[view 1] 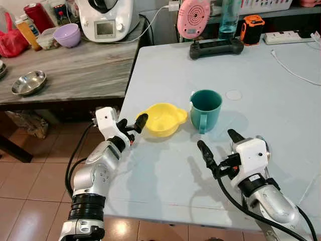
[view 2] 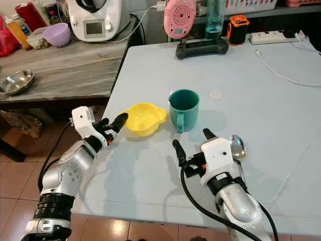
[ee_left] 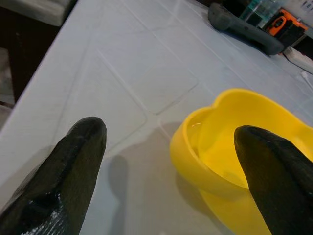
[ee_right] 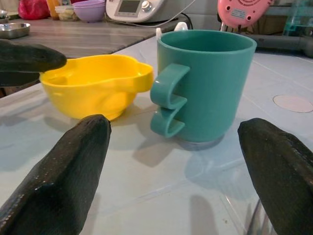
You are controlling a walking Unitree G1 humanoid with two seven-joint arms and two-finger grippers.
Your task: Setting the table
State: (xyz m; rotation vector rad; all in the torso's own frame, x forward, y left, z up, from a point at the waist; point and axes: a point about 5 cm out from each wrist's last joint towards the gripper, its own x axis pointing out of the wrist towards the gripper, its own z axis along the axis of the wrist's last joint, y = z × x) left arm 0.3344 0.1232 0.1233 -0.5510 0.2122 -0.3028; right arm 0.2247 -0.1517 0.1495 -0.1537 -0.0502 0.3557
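Observation:
A yellow bowl [view 1: 161,119] with two small handles stands on the pale blue table [view 1: 281,115], and a teal mug [view 1: 205,108] stands upright right beside it. My left gripper [view 1: 132,122] is open at the table's left edge, with one fingertip close to the bowl's near rim [ee_left: 195,147]. My right gripper [view 1: 216,138] is open just in front of the mug [ee_right: 210,83], low over the table, holding nothing. The mug's handle faces me. A metal spoon [view 2: 237,148] lies on the table by my right wrist.
A black controller [view 1: 216,48], a pink round device [view 1: 193,17], a power strip [view 1: 286,36] and a white cable [view 1: 296,70] lie at the table's far side. To the left, a wooden counter [view 1: 85,70] holds a steel bowl [view 1: 28,83], a purple bowl [view 1: 66,35] and a white appliance [view 1: 107,20].

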